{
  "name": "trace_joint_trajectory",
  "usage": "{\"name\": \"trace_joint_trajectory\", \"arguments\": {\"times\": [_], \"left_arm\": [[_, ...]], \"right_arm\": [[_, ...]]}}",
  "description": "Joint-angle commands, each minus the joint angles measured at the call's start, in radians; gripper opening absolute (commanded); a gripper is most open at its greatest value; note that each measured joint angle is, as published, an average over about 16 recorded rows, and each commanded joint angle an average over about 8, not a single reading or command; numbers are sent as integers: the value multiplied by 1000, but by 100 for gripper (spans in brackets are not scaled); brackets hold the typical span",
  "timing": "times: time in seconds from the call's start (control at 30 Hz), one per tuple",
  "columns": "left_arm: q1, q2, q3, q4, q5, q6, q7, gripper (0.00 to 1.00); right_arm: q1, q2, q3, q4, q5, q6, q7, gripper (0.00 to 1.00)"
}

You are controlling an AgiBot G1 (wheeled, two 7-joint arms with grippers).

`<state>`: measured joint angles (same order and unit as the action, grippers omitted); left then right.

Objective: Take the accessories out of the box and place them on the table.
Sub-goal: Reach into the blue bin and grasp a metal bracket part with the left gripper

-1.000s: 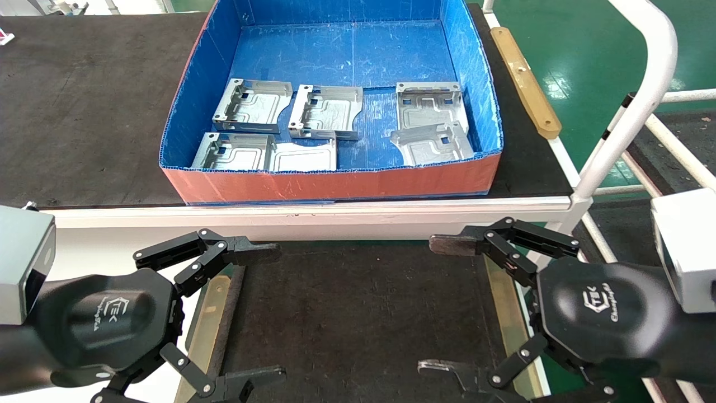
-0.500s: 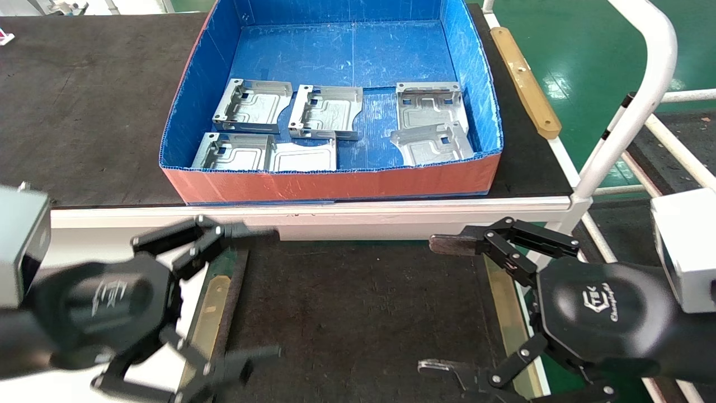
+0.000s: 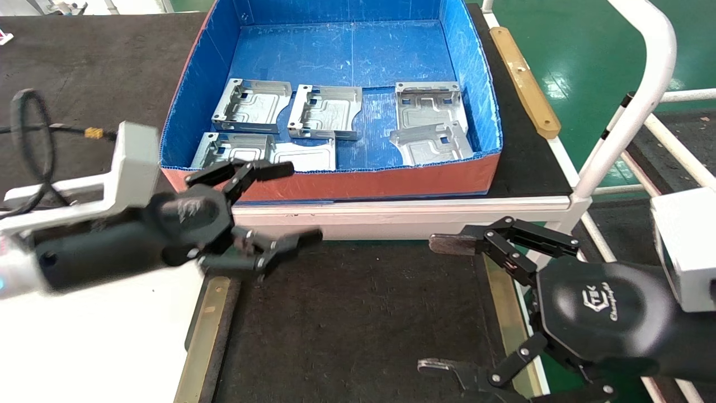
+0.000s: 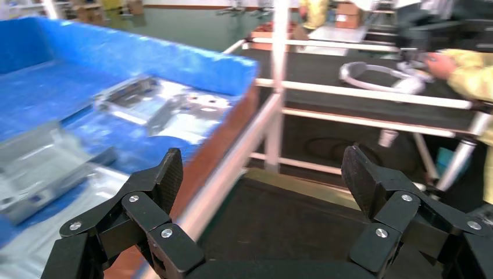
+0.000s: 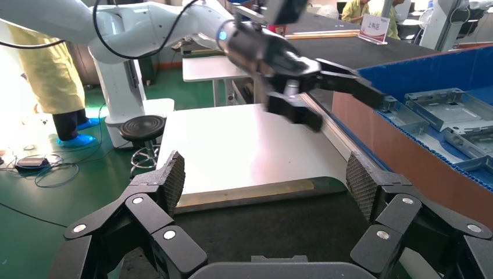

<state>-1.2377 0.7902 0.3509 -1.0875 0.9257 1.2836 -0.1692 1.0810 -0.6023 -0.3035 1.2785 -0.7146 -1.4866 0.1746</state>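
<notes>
Left pincer point(image 3: 285, 204), jaws apart, has swung up from the worktop point(image 3: 347, 313) toward the box point(image 3: 347, 184) at twelve o'clock, where six accessories point(image 3: 324, 112) lie; right pincer point(image 3: 436, 305) waits, spread.

Left end effector point(image 3: 288, 204) motion-blurred

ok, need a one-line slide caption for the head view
Open left gripper reaches toward the box holding six plates; open right gripper hangs over the mat.
</notes>
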Motion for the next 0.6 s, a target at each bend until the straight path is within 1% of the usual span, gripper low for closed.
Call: {"name": "trace_joint_trajectory", "arguments": {"times": [0.03, 0.33, 0.6], "left_arm": [[-25, 25, 11, 36, 25, -17, 10, 100], [-103, 102, 35, 133, 77, -92, -7, 100], [-161, 160, 52, 208, 127, -158, 6, 100]], "right_arm": [[0, 0, 0, 0, 0, 0, 0, 100], [0, 0, 0, 0, 0, 0, 0, 100], [0, 0, -1, 0, 1, 0, 0, 100]]}}
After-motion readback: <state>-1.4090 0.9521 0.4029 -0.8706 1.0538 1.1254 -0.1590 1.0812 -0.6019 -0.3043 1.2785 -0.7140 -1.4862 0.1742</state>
